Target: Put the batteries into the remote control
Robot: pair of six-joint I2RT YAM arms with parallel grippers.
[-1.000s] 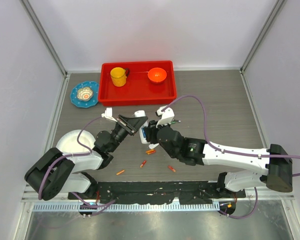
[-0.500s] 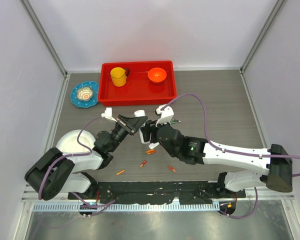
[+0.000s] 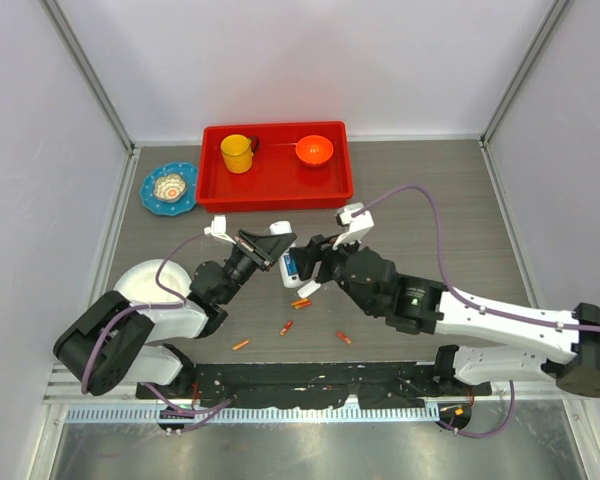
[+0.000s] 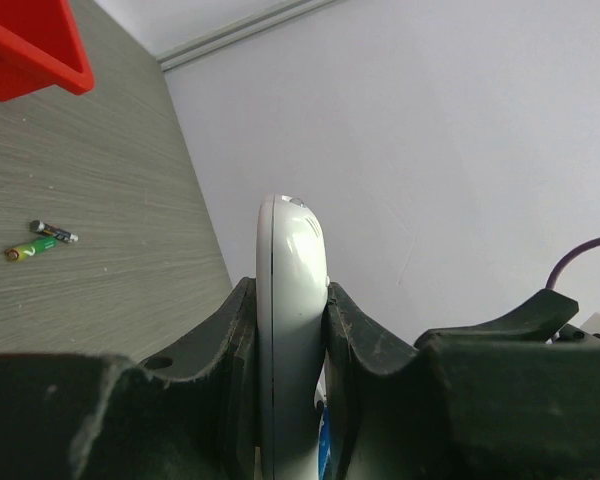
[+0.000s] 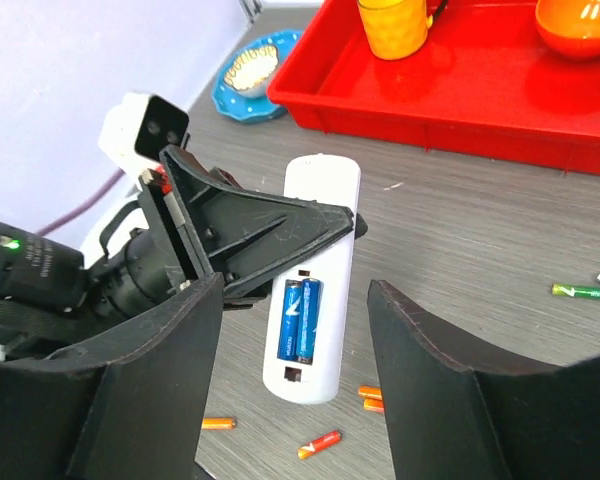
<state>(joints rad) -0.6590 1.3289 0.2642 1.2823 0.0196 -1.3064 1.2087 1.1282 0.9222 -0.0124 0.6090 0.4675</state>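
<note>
While my left fingers (image 4: 225, 340) clamp the remote (image 4: 290, 290) edge-on, raised off the counter (image 3: 430, 220), my right fingers (image 5: 155, 400) stand open and empty just in front of its uncovered bay. Two blue batteries (image 5: 300, 320) lie side by side in that bay and look seated. To do this well, I judge the right should press only on the cells, square to the bay, against a firm left grip. Spare orange batteries (image 3: 300, 302) lie on the counter beneath.
</note>
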